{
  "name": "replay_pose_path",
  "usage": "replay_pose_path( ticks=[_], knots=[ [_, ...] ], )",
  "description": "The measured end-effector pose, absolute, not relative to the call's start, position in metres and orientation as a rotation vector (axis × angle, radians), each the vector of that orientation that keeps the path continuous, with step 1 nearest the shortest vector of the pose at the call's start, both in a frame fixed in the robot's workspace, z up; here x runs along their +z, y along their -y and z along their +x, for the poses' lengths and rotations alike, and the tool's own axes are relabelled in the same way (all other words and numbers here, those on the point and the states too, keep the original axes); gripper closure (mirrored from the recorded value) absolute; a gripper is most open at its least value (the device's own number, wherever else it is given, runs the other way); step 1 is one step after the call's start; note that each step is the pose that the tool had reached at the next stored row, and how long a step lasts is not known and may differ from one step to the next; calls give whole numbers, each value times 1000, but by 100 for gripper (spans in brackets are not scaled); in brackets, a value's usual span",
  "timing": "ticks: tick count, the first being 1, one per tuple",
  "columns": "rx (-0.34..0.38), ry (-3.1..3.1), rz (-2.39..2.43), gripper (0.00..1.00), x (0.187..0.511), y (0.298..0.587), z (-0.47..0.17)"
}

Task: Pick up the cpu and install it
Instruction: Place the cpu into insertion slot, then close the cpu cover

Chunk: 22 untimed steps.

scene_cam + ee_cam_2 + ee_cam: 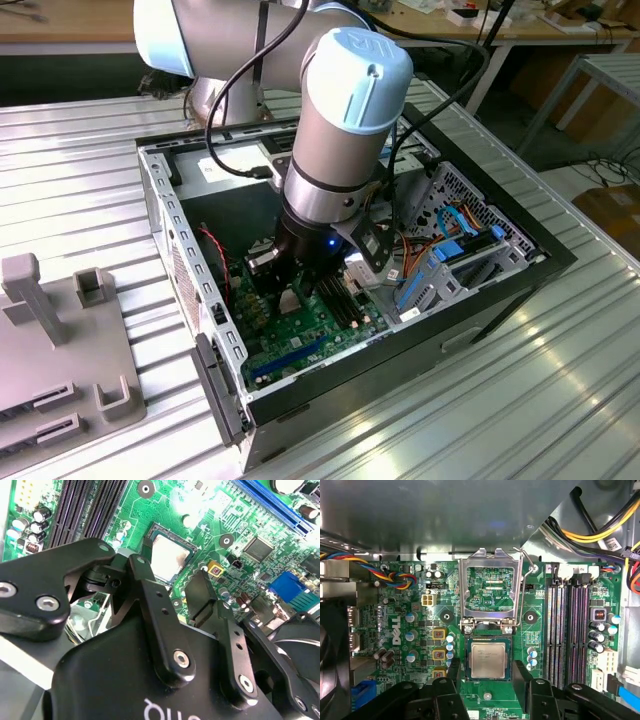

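I saw the cpu (490, 659), a small square chip with a dull silver-grey face, lying flat in the socket on the green board (405, 625). My gripper (487, 672) was spread, one finger on either side of it.

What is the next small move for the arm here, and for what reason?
Probably keep the end effector where it is while the fingers close. The cpu lies flat in its socket, the fingers stand apart on either side of it, seemingly not touching, and the retention frame stands raised.
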State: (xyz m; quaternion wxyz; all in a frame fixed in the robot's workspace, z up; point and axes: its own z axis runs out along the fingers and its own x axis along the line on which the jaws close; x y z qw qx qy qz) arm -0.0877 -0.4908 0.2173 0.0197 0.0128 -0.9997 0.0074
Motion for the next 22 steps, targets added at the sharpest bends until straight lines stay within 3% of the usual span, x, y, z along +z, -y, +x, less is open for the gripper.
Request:
replay_pose_path(
  ticks=[1,5,8,10,22],
  knots=[
    [23,3102,40,47,217,491,-88],
    [23,3102,40,73,217,491,-88],
    [23,3102,40,78,217,491,-88],
    [23,3102,40,89,217,491,-88],
    [23,3102,40,89,218,491,-88]
  ],
)
